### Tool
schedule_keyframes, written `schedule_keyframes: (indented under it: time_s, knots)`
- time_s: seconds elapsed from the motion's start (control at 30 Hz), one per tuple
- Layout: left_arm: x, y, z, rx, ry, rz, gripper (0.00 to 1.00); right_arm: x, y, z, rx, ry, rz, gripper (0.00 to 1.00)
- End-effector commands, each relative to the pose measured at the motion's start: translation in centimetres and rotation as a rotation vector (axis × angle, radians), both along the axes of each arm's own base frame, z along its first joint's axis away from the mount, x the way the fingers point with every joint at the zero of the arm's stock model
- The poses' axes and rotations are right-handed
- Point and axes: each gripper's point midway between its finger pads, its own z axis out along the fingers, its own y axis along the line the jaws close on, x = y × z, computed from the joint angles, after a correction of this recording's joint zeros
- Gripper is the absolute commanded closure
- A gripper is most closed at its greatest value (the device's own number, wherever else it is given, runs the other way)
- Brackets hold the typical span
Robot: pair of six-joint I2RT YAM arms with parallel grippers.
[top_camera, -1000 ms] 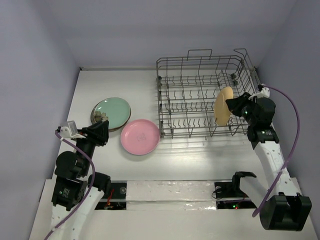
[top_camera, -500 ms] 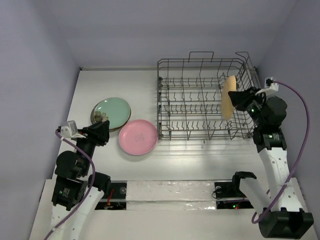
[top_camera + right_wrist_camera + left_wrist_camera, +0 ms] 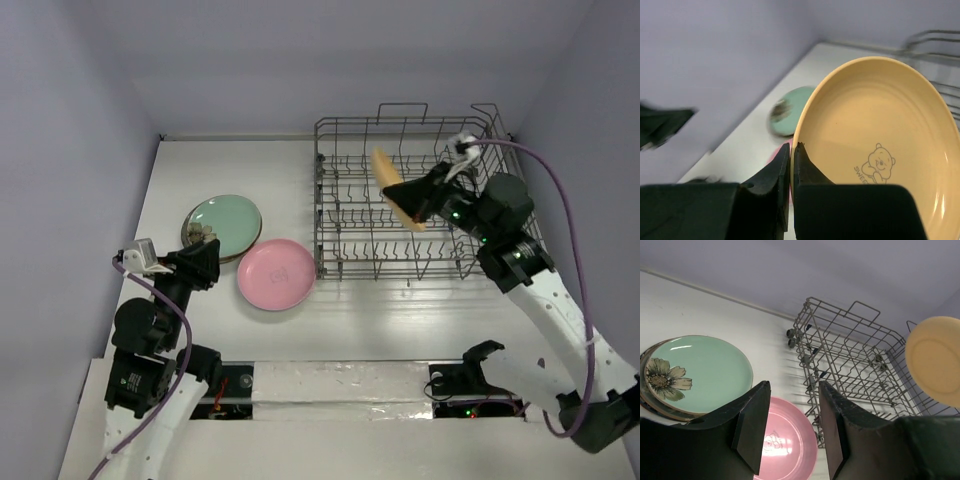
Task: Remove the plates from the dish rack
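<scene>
the right gripper [image 3: 791,152] pinches the yellow plate [image 3: 396,190] over the dish rack [image 3: 345,215], upper right. the left gripper [image 3: 792,390] is spread wide.

Plates countable: 4.
- 1 yellow plate [image 3: 398,188]
- 1 pink plate [image 3: 276,274]
- 1 green plate [image 3: 224,220] with a flower, top of the stack
- 1 grey-brown plate [image 3: 655,406], showing only as a rim lower in the stack

Whether the stack holds more plates cannot be told.

Rack [image 3: 360,225]: 1.
Arms: 2, left arm [image 3: 150,335] and right arm [image 3: 545,295].
Grippers: 2, left gripper [image 3: 793,390] and right gripper [image 3: 791,150].
</scene>
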Motion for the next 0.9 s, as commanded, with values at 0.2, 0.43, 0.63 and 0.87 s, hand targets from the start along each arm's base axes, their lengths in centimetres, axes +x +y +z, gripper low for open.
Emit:
schedule_keyframes:
  time_s: [0.2, 0.43, 0.63, 0.87]
  knots:
    - [0.8, 1.0, 0.7, 0.0, -0.008, 0.064, 0.58, -6.2, 16.9, 3.3, -0.061, -0.091, 0.347, 1.0]
    - [-0.2, 4.8, 1.5, -0.031, 0.002, 0.259, 0.47, -7.6, 27.7, -5.1, -0.259, -0.006, 0.463, 1.0]
    - [-0.8, 5.7, 3.3, -0.014, -0.037, 0.294, 0.34, -6.8, 32.0, -11.9, -0.416, 0.035, 0.449, 1.0]
    - [-0.4, 5.5, 1.8, -0.01, -0.013, 0.291, 0.29, -6.0, 32.6, -19.8, -0.582, 0.068, 0.378, 1.0]
